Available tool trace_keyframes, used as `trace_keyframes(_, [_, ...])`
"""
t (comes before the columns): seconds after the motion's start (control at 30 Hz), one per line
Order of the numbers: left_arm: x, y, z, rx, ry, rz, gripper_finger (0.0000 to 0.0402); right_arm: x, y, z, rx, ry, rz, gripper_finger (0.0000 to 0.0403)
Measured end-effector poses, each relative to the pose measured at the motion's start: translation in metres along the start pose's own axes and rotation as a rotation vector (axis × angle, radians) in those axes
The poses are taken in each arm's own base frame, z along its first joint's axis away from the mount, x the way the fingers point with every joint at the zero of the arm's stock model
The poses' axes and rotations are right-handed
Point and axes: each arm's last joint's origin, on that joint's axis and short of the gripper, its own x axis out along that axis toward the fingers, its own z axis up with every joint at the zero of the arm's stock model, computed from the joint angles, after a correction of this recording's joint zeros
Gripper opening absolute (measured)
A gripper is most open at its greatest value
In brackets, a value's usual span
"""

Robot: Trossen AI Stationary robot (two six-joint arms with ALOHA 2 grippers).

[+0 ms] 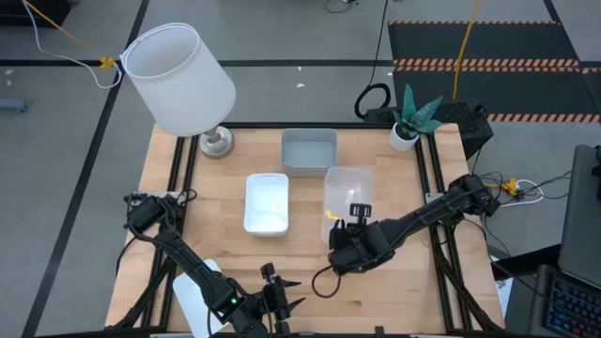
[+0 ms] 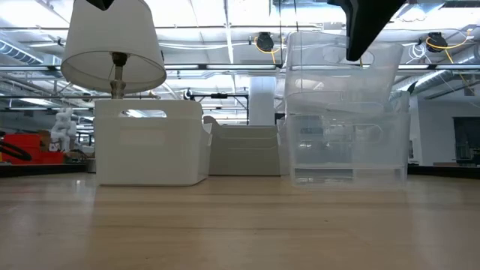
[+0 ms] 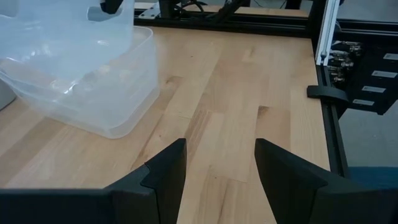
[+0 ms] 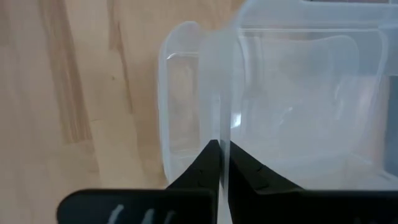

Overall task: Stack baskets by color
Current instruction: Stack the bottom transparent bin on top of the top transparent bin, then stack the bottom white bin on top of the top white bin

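Observation:
Two clear baskets are at the table's middle right. The upper one (image 2: 337, 64) hangs tilted over the lower one (image 2: 346, 150), which stands on the table. My right gripper (image 1: 360, 214) is shut on the upper one's near wall. A white basket (image 1: 266, 202) rests on its bottom at the centre, with a grey-blue basket (image 1: 309, 150) behind it. My left gripper (image 1: 285, 305) waits open near the table's front edge, nothing between its fingers (image 3: 163, 176). It faces right across the bare wood. My right gripper pinches the upper clear basket's short near wall (image 4: 225, 134) at its rim, one finger inside the basket and one outside. The fingers come steeply from above and from the near side. The basket is tilted above the lower clear basket (image 4: 180, 106); I cannot tell whether the two touch.
A lamp with a big white shade (image 1: 178, 80) stands at the table's far left corner. A small potted plant (image 1: 408, 122) is at the far right. Bare wood lies between the baskets and the near edge (image 2: 240, 225).

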Motion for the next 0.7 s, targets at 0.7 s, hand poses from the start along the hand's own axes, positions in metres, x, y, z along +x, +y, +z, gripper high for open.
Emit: trace_keyframes(0.7, [0.0000,0.0000,0.0000,0.000,0.000,0.000,0.0191,-0.0005,0.0050,-0.0001,-0.109,0.038,0.132,0.0078])
